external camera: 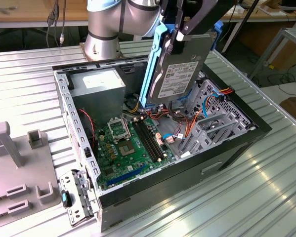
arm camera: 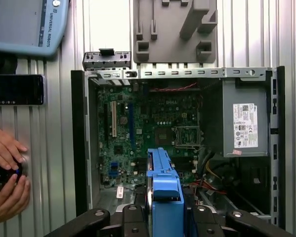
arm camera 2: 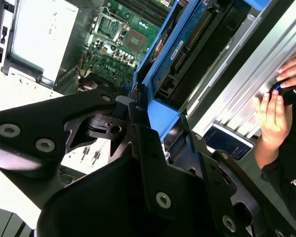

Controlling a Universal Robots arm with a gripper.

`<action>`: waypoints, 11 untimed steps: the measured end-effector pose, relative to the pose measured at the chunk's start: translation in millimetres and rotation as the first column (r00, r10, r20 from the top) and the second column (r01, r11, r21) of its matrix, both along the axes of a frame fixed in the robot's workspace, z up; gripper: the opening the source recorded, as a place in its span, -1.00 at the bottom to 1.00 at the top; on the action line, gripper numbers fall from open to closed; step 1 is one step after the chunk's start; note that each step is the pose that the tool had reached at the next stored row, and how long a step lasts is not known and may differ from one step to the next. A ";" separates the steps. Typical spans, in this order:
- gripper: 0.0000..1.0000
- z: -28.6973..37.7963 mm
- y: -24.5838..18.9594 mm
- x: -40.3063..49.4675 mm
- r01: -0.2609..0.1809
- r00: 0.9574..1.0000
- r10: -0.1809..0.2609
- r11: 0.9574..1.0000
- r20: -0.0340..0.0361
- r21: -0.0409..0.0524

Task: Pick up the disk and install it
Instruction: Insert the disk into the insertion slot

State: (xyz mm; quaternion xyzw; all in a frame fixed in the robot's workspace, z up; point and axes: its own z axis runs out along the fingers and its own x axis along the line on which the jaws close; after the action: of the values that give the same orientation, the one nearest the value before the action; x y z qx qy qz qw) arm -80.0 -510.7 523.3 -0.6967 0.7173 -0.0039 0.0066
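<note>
Disk (external camera: 180,69), a flat dark grey rectangular hard drive framed by a bright blue plastic carrier, hangs clamped in the black two-finger gripper (external camera: 177,35), whose fingers are closed onto its upper end. In the first wrist view its blue carrier edge (arm camera: 163,182) sits tight between them. Its long axis runs steeply up and down, leaning a little toward the exterior view's right. The face with the white printed label is turned to the exterior camera, and one blue rail runs along the exterior view's left edge.

The lower end hovers over the open black computer case (external camera: 187,180), above a tangle of orange and blue cables (external camera: 222,91). It lies between the grey metal power supply box (external camera: 96,86), which also bears a white label, and the perforated metal drive cage (external camera: 212,118). Whether it sits below the case rim cannot be told. Beneath lies the green motherboard (external camera: 123,143).

Beyond the case, on the ribbed metal table (external camera: 266,197), a grey moulded fixture plate (external camera: 14,173) lies near the case's edge. A person's hands (arm camera: 4,148) cup a small black object beside a dark phone (arm camera: 17,89)
</note>
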 end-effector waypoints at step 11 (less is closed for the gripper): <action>-0.26 -2.1 0.0 30.8 0.000 1.000 0.000 1.000 0.000 0.000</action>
State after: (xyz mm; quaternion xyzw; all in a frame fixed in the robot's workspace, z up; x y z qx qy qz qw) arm -49.1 -510.7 521.2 -0.6967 0.7173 -0.0039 0.0066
